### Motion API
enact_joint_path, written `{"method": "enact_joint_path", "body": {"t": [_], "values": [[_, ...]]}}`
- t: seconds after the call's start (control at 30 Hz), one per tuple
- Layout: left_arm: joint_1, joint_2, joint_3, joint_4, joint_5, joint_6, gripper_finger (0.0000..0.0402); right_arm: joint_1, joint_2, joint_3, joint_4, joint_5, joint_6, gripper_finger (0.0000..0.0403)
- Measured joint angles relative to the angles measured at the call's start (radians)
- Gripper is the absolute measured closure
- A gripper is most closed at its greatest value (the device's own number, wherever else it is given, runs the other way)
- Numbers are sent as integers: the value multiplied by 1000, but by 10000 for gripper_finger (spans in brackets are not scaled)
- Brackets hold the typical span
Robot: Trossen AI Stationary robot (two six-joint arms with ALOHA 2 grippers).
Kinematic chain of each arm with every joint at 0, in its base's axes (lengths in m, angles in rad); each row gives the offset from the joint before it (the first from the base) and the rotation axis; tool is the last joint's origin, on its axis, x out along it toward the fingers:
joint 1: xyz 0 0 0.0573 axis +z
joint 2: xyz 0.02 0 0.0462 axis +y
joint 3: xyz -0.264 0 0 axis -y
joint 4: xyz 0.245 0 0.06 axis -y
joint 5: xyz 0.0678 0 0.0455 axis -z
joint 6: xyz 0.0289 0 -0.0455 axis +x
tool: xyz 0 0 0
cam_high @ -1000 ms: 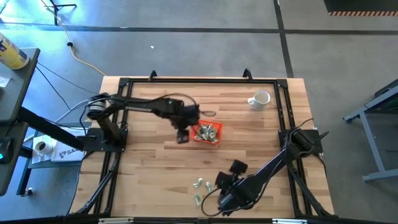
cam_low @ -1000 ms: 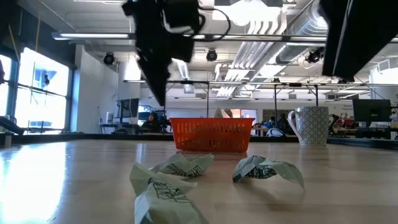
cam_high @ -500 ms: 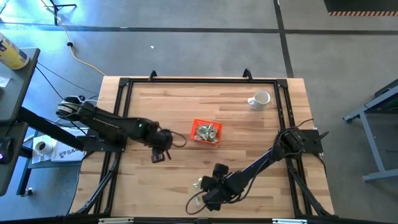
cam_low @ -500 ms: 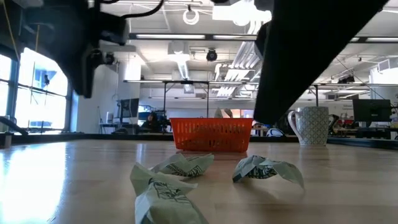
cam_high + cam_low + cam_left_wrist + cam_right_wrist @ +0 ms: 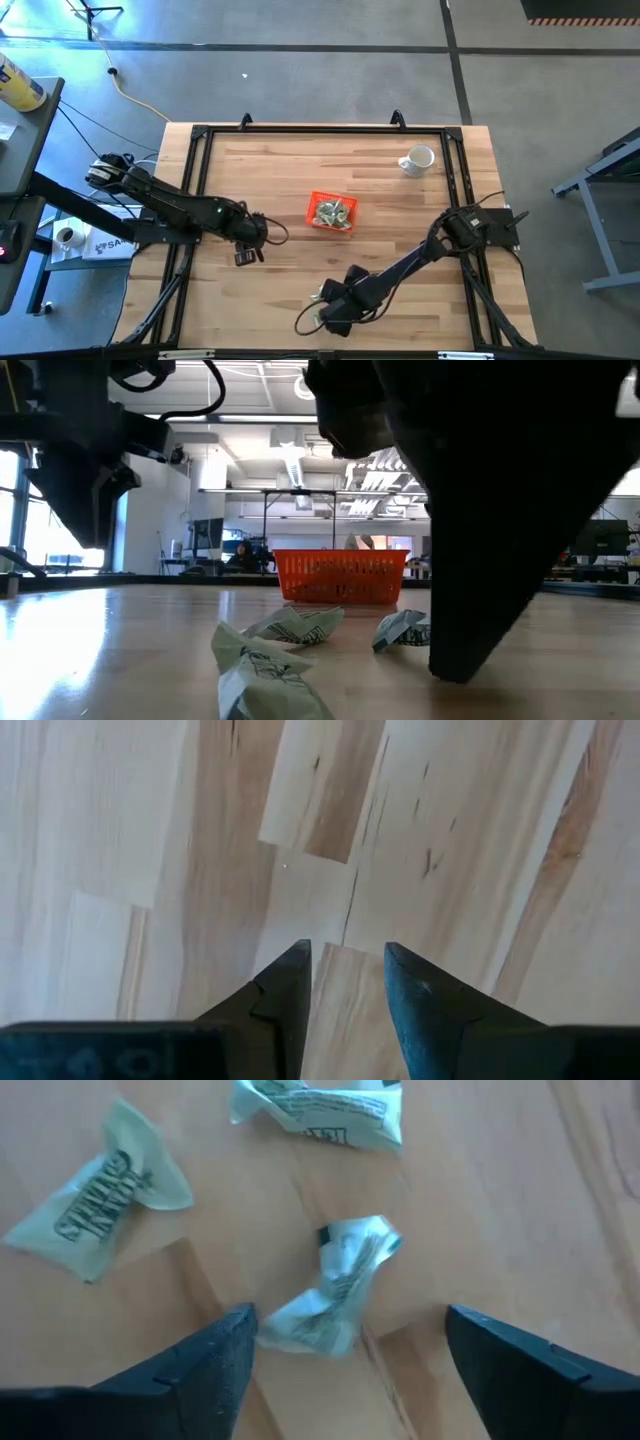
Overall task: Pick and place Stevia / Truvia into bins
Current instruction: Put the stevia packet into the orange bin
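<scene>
Crinkled paper sachets (image 5: 330,1295), matt pale-wood table (image 5: 400,215), orange plastic tray (image 5: 340,577)

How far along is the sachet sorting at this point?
Several sachets already lie in the orange tray. In hand: the right claw, open, is poised over one of three loose sachets on the table. The left claw holds nothing, over bare wood.

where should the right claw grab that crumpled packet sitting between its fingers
Pinch the crumpled packet across its narrow twisted waist, coming straight down from above. It lies flat on the table, and the open right claw already straddles it.
</scene>
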Motion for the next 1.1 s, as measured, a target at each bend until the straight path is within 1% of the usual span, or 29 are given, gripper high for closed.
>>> {"method": "enact_joint_path", "body": {"t": [0.1, 0.2, 0.37, 0.5, 0.53, 0.57, 0.7, 0.77, 0.87, 0.93, 1.03, 1.1], "values": [[0, 0, 0, 0, -20, 15, 241, -9, 9, 5, -7, -6, 10, 126], [0, 0, 0, 0, -38, 17, 241, -26, 20, 5, 13, -31, 11, 174], [0, 0, 0, -1, -42, 18, 241, -67, 30, 5, 38, -49, 7, 275], [0, 0, 0, -1, -42, 18, 241, -111, 21, 4, 34, -67, -14, 369], [0, 0, 0, -4, -42, 16, 241, -122, 12, 2, 30, -66, -16, 385], [0, 0, 0, -8, -42, 13, 241, -131, 1, -1, 23, -52, -27, 392], [0, 0, 0, -9, -42, 2, 241, -183, -88, -2, -55, 41, -42, 391], [0, 0, 0, -2, -42, -12, 241, -217, -137, 1, -124, 111, -67, 398], [1, 0, 0, 43, -16, -28, 241, -286, -190, -1, -228, 197, -110, 394], [1, 0, -6, 122, 44, -38, 241, -346, -216, 0, -256, 207, -174, 394], [1, 1, -33, 281, 142, -51, 241, -429, -227, 0, -286, 167, -286, 400], [0, 1, -53, 400, 173, -76, 241, -466, -224, -1, -272, 140, -357, 396]]}}
